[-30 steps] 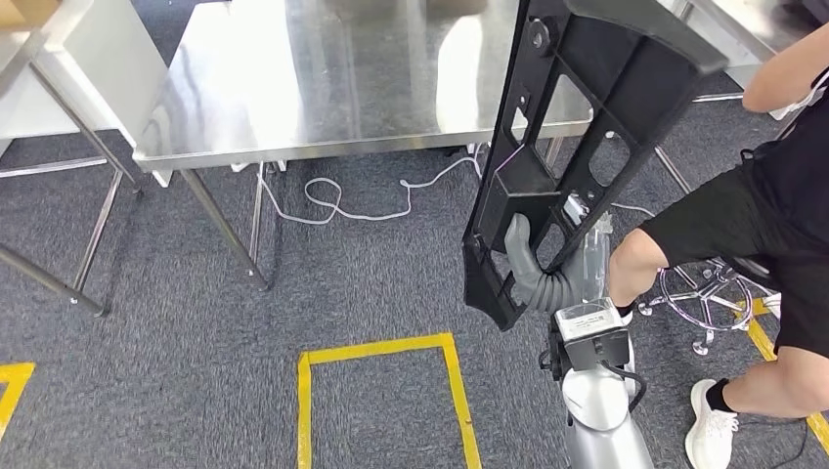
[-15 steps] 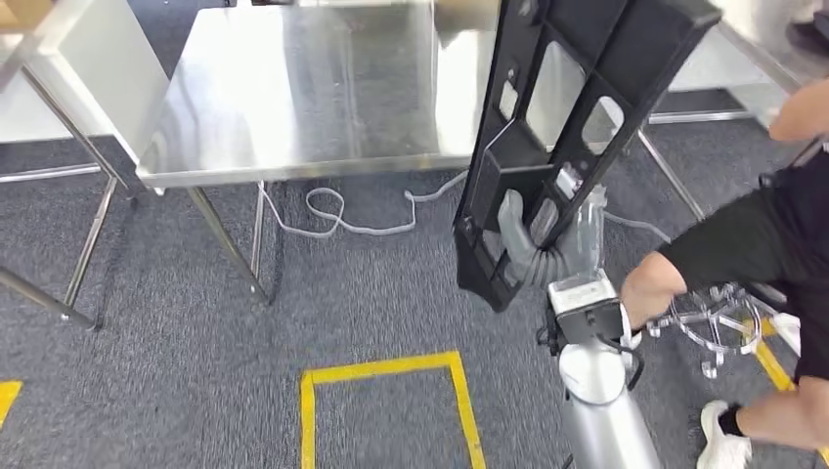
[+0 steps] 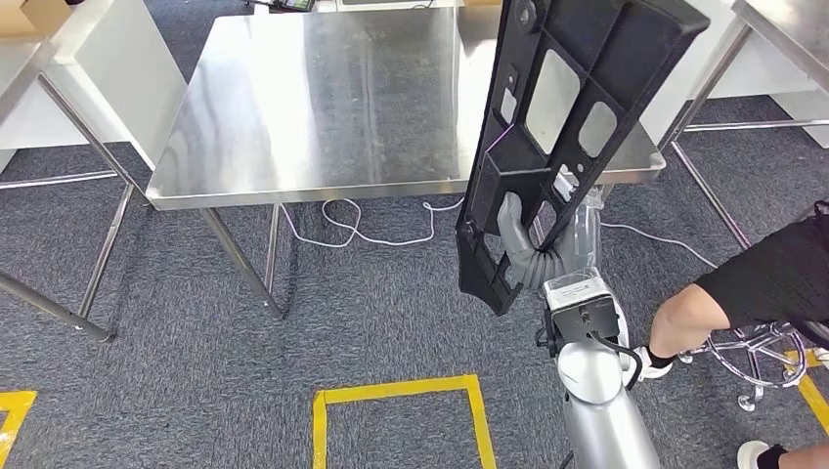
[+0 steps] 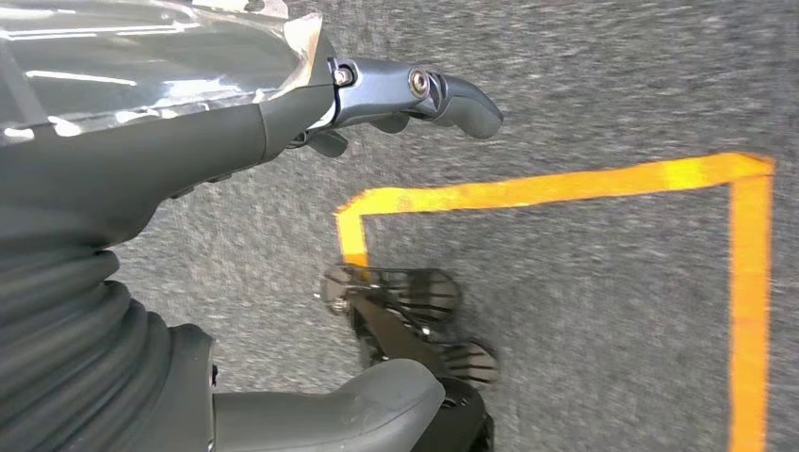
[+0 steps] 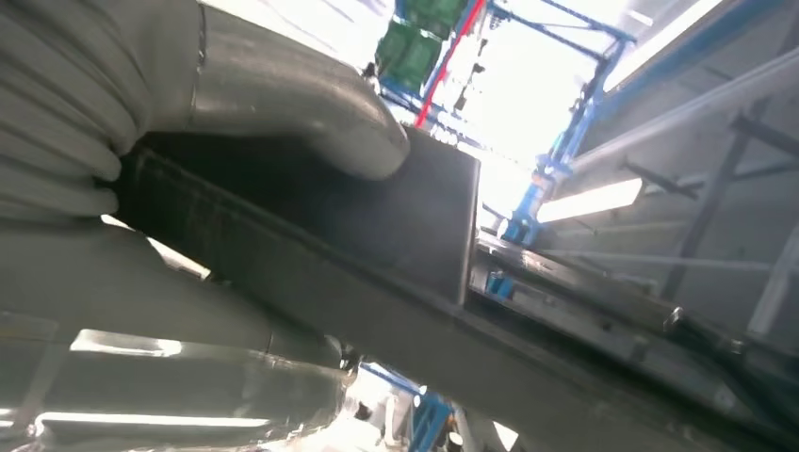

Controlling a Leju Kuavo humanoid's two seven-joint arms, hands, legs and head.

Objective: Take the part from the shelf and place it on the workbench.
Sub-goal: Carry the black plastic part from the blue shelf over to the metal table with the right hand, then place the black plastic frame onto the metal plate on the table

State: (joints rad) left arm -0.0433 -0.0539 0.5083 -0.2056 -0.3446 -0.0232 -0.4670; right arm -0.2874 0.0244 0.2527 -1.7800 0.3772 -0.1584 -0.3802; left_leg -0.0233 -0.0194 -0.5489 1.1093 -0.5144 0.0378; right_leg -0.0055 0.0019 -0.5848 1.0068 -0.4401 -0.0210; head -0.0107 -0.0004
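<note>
Floor marking: a yellow tape square [image 3: 396,420] is laid on grey carpet [image 3: 196,322], nearest the robot, in front of the table.
Left hand [image 4: 396,94]: seen in the left wrist view hanging over the carpet; nothing is held, and the dark fingers [image 4: 443,89] are extended and apart from the thumb [image 4: 367,400].
Right hand [image 3: 523,249]: raised at the right of the head view; its fingers are wrapped through an opening near the lower end of the part.
Part: a long black plastic frame panel [image 3: 557,127] with cut-out windows is held upright and tilted, its upper end over the right edge of the table, its lower end hanging above the carpet; it touches no surface.
Seated person: a bare leg [image 3: 723,293] and a chrome stool base [image 3: 767,357] are seen just beside the right arm.
Workbench: a steel-topped table [image 3: 313,107] stands beyond the tape square, with a white cable [image 3: 362,230] trailing beneath it.
Step in hand (judged): the panel is being carried to the workbench for setting down.
Doing it well (judged): the panel's lower end should be lifted above the table edge before it is swung inward; it should be tipped flat and lowered slowly, since the grip is near one end and the long upper part will tend to lever; the person's leg should be cleared.
View difference, right wrist: the thumb [image 5: 283,104] is shown pressed on a dark wall of the panel, contact that the head view also shows, on the near side of the frame.
View difference, head: the panel's position relative to the table is given.
</note>
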